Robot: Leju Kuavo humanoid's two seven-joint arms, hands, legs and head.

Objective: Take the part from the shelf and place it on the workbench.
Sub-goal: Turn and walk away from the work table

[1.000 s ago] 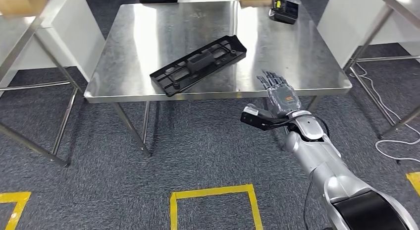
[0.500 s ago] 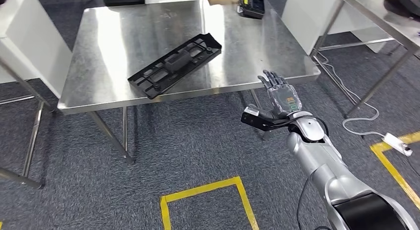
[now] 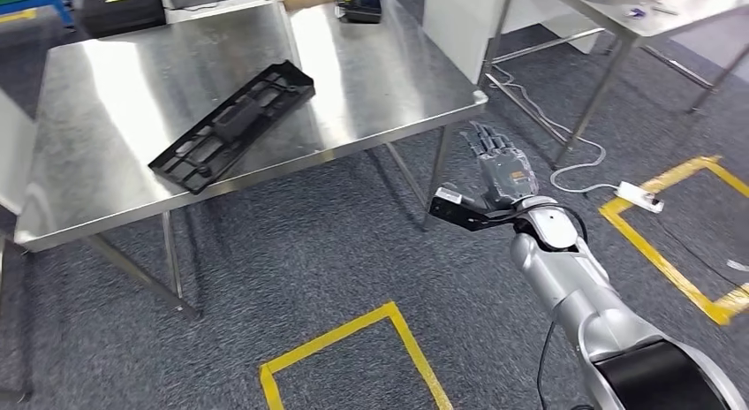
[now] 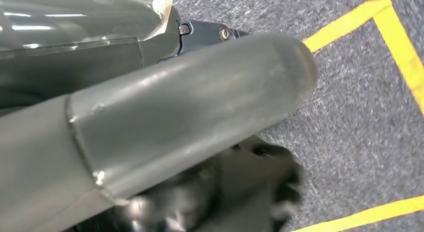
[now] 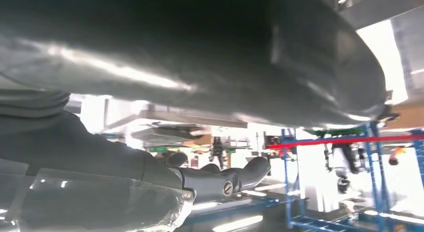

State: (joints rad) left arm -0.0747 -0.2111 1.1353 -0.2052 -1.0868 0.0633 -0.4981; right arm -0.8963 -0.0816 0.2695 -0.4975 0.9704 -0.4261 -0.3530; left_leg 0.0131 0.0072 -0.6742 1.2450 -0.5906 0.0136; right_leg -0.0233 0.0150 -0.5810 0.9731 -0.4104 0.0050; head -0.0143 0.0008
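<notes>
The part [image 3: 231, 125], a long black plastic tray with ribs and cut-outs, lies at a slant on the steel workbench [image 3: 106, 101], one end near the front edge. My right hand [image 3: 500, 169] hangs over the carpet to the right of the bench's front corner, palm down, fingers spread, holding nothing. In the right wrist view its thumb [image 5: 190, 57] is big and blurred, and dark fingers [image 5: 230, 179] stretch out with nothing in them. My left hand's grey thumb [image 4: 175, 107] shows in the left wrist view above carpet; nothing is seen in its grasp.
A dark box [image 3: 358, 2] and a black case [image 3: 122, 8] stand at the bench's far edge. Another steel table [image 3: 636, 8] is at the right, with a white cable and power strip [image 3: 639, 196] on the carpet. Yellow tape [image 3: 344, 335] marks the floor.
The whole scene has slid left and tilted as the camera turned right. The part lies still on the bench. My right hand keeps its spread pose.
</notes>
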